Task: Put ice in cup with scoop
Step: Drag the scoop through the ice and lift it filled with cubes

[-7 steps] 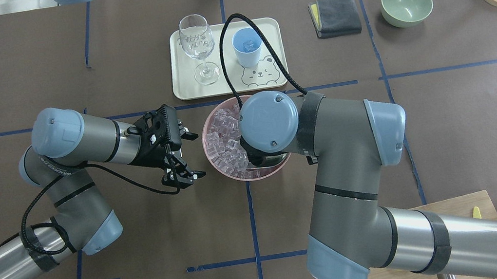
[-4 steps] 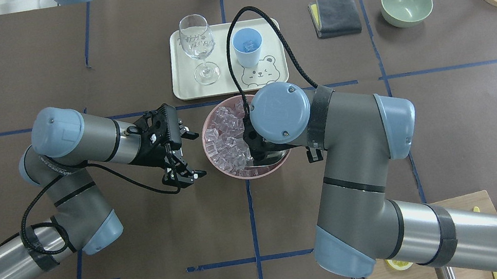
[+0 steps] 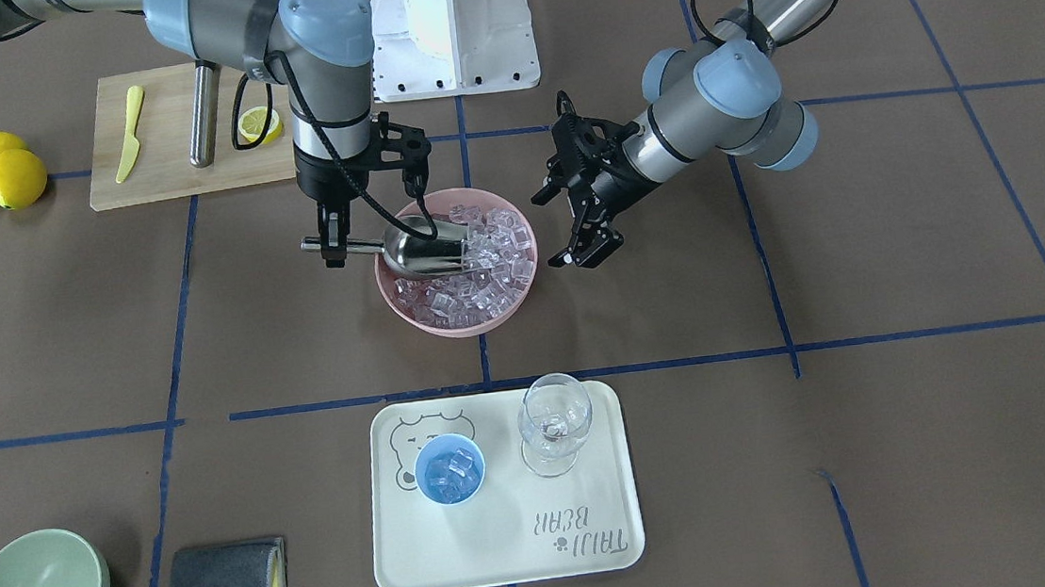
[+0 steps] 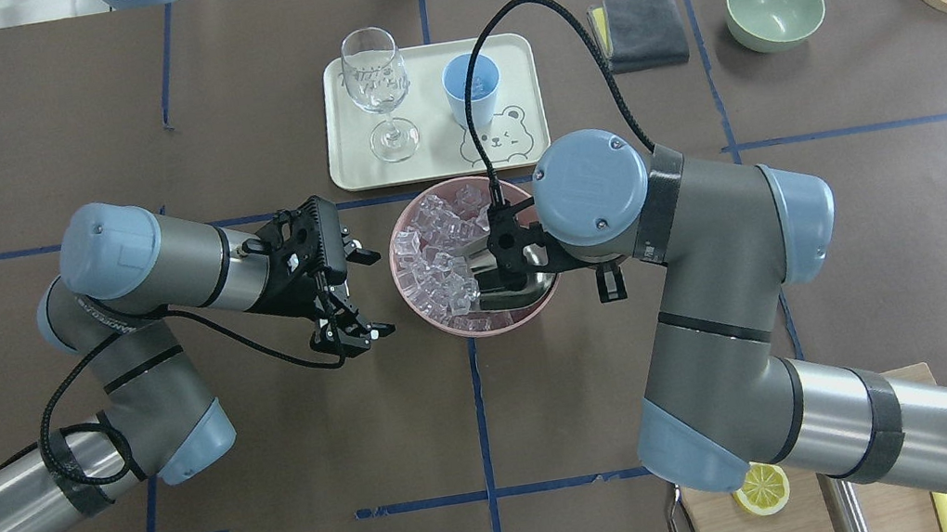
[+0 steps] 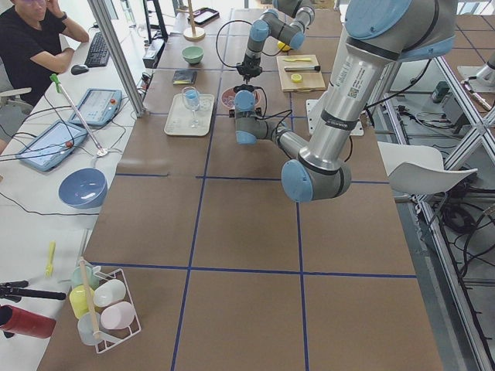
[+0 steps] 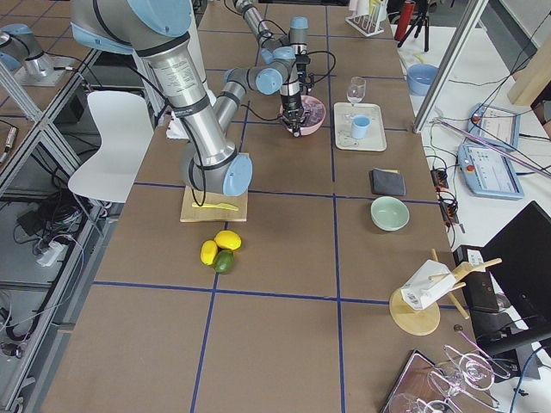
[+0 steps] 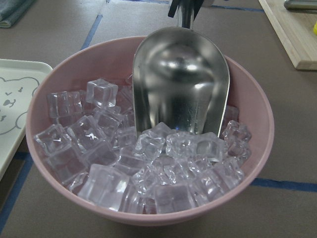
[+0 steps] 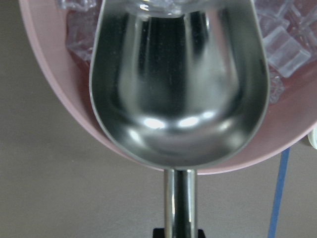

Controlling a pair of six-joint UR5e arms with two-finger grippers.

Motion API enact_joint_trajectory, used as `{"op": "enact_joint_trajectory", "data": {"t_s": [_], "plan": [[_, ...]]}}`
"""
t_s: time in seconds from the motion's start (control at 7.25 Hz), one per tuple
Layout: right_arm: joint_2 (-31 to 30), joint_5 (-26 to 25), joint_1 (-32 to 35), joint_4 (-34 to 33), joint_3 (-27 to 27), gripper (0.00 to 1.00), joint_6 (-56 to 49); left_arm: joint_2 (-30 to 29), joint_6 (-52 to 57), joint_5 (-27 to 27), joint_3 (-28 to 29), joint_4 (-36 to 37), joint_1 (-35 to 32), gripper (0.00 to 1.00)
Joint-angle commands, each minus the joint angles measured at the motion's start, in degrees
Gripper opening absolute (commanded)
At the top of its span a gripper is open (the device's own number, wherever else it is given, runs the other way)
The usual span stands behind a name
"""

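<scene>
— Facing the robot, where's the scoop?
— The scoop (image 3: 424, 247) lies in the pink bowl (image 3: 464, 329), in its 10 o'clock part. Its mouth is toward the ice (image 3: 487, 263) and its rod handle pokes out at 9 o'clock. The right gripper (image 3: 330, 247) is clamped on that rod.
— The other claw?
— The left gripper (image 3: 562, 228) hangs just outside the bowl at 3 o'clock, fingers spread wide, holding nothing.
— And the cup?
— The cup (image 3: 449, 470) stands on the tray (image 3: 507, 545) at the bowl's 6 o'clock with a few cubes inside. A wine glass (image 3: 553, 423) stands at its 3 o'clock.
— From overhead?
— The cup sits at the bowl's 12 o'clock. The scoop is in the bowl's 4 o'clock part, mostly under the right wrist. The left claw gapes at 9 o'clock.
— Left wrist camera?
— The trough is empty, its lip at 6 o'clock touching piled cubes.
— Right wrist camera?
— The empty trough fills the view, with the handle running to 6 o'clock.
</scene>
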Motion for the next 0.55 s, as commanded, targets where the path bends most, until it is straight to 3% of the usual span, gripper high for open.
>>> {"op": "enact_joint_trajectory", "data": {"t_s": [0.0,0.41], "plan": [[-1.2,1.6,0.7,3.4,0.0,0.0,0.0,0.0,0.0,0.0,0.0,0.1,0.0,1.0],[-5.0,6.6,2.2,11.3,1.1,0.0,2.7,0.0,0.0,1.1,0.0,0.2,-0.1,1.0]]}}
